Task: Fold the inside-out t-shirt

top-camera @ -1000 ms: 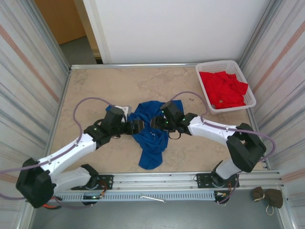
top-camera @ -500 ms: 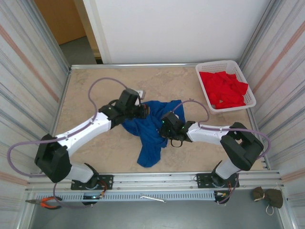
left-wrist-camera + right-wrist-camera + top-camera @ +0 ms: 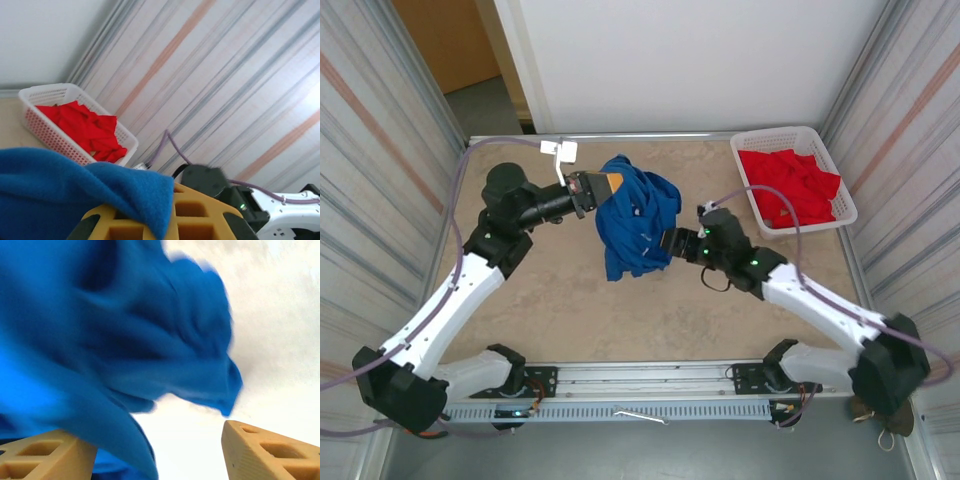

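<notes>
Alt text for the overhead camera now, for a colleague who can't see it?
The left fingers clamp the bunched blue t-shirt and hold it up over the table, while the right fingers stand open at its lower right edge. A white basket of red clothing sits at the far right corner.

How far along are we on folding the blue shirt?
Done: no fold visible. In hand: the royal-blue cotton t-shirt hangs bunched from the left pincer, shut on its fabric; the right pincer is open beside the cloth. Left: spread it flat, then make every fold.
</notes>
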`<state>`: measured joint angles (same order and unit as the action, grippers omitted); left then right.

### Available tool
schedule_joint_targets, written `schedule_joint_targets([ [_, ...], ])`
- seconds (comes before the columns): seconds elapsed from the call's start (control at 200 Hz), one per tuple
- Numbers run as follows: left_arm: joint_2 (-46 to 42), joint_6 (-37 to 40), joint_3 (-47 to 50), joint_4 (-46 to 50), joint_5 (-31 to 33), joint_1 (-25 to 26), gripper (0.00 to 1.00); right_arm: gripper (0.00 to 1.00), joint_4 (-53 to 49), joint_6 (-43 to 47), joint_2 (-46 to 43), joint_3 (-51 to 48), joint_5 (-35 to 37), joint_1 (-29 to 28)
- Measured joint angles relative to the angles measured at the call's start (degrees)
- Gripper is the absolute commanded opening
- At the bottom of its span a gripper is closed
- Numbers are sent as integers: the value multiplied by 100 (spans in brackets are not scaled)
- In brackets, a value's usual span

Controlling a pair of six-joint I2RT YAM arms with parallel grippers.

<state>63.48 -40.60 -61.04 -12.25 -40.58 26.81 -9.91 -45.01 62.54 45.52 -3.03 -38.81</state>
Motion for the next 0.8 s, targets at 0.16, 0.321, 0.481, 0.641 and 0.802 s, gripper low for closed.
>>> schedule_joint_targets([
  [0.16, 22, -125, 127, -162, -308, -9, 0, 66, -160, 400, -833, 636, -315, -9],
  [0.321, 118, -236, 203, -243, -433, -9, 0, 66, -181, 776, -446, 1410, -529, -326],
  [0.481, 136, -302, 225, -310, -487, -9, 0, 60, -229, 1113, 551, 2017, -608, -748],
  [0.641, 111, -321, 243, -306, -507, -9, 0, 19, -262, 1320, 1233, 2212, -610, -680],
  [0.802, 46, -275, 308, -197, -468, -72, 0, 0, -267, 1379, 1397, 2310, -890, -203],
])
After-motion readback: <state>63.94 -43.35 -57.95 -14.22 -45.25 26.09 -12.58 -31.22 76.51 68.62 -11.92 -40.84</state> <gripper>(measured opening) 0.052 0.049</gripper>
